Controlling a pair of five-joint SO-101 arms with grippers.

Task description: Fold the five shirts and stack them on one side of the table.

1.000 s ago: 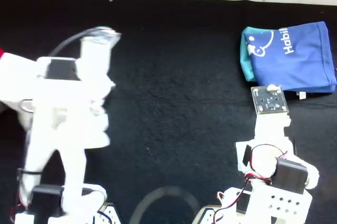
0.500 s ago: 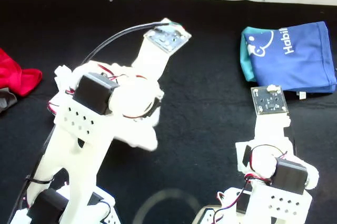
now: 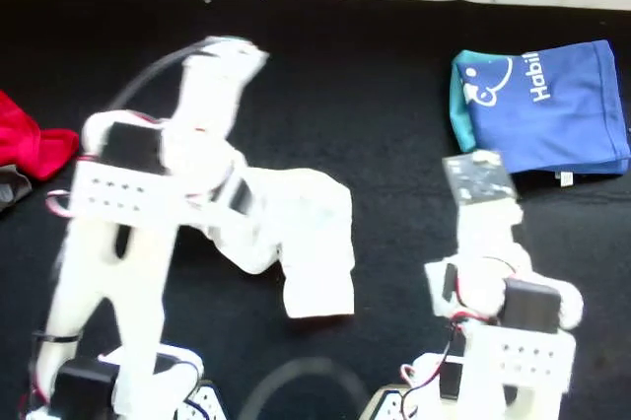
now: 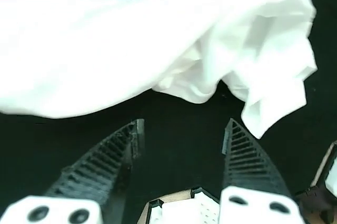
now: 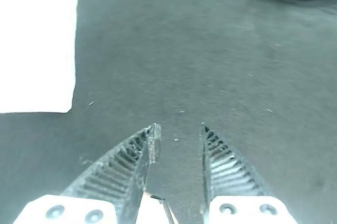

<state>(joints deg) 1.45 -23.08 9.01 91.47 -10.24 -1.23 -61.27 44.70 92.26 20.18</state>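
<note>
White shirt lies crumpled on the black bench, just beyond my left claw, which is released and empty.

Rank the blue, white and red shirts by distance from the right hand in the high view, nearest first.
1. Blue shirt, just beyond the right hand.
2. White shirt, mid-table.
3. Red shirt, far left edge.

White arms, ridged blk pincers.
</note>
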